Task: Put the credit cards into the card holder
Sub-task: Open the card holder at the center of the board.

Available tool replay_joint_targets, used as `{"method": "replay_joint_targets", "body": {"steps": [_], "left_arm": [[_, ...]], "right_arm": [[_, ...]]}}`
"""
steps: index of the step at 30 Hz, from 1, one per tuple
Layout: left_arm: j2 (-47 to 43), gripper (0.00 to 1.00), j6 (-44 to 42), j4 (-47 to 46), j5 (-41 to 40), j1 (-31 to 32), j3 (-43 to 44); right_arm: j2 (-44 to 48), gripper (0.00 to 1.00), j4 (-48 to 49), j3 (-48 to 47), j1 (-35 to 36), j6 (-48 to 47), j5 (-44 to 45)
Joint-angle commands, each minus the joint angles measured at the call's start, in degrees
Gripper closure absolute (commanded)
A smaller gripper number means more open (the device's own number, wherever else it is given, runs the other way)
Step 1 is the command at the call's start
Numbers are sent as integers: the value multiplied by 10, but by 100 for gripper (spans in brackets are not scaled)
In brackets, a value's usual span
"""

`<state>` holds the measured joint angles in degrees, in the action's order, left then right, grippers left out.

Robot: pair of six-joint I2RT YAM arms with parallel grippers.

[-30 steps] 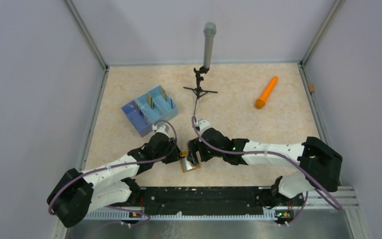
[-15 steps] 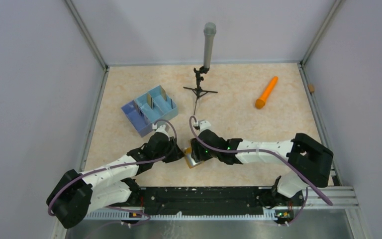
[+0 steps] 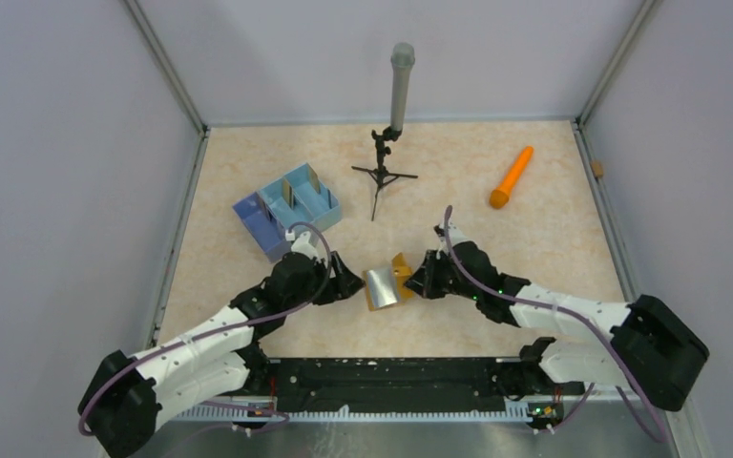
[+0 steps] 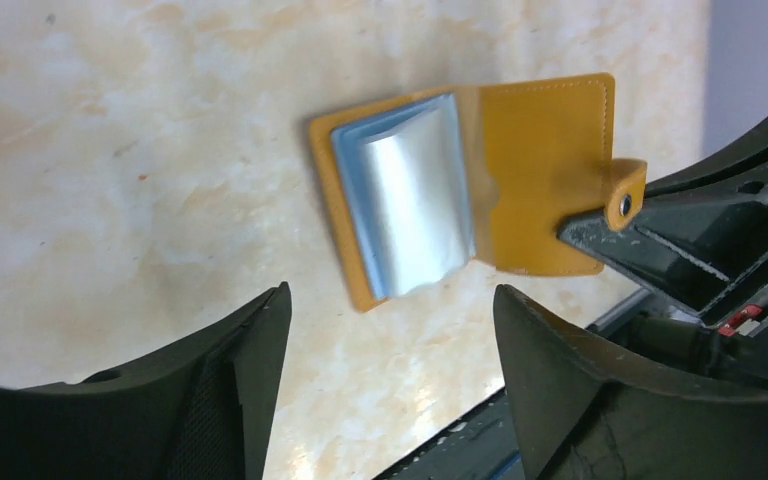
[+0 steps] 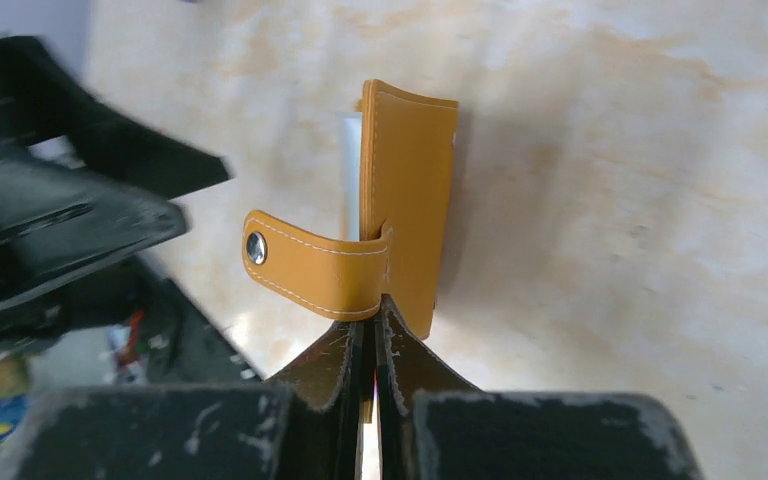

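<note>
The card holder (image 3: 387,283) lies opened out on the table between both arms, a mustard-orange wallet (image 4: 545,165) with a shiny silver-blue inner side (image 4: 415,195) facing up. My right gripper (image 3: 419,279) is shut on the edge of its raised orange flap (image 5: 410,180), just beside the snap tab (image 5: 300,262); the right gripper (image 5: 375,315) holds that flap upright. My left gripper (image 3: 351,283) is open just left of the wallet and touches nothing; in the left wrist view the left gripper (image 4: 390,310) frames the opened wallet. Two grey-brown credit cards (image 3: 288,192) (image 3: 313,178) stand upright in the blue tray.
The blue divided tray (image 3: 272,224) sits at the back left. A grey cylinder on a black tripod (image 3: 400,91) stands at the back centre. An orange cone-shaped stick (image 3: 512,177) lies at the back right. A black rail (image 3: 391,374) runs along the near edge.
My right gripper closed on the wallet's flap. My left gripper opened, let go of the wallet and rose.
</note>
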<state>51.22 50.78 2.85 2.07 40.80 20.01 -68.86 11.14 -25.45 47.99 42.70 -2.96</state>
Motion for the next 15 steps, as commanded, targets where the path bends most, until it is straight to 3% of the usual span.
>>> {"method": "replay_joint_targets", "body": {"steps": [1,5,8,15], "left_arm": [[-45,21,5,-76,23,-1,6],[-78,17,5,-95,41,-3,13],[-109,16,-10,-60,29,-6,28],[-222,9,-38,-31,31,-10,55]], "right_arm": [[96,100,136,9,-22,14,-141],[158,100,193,25,-47,36,-198],[193,100,240,37,-61,58,-227],[220,100,300,42,-77,87,-264]]}}
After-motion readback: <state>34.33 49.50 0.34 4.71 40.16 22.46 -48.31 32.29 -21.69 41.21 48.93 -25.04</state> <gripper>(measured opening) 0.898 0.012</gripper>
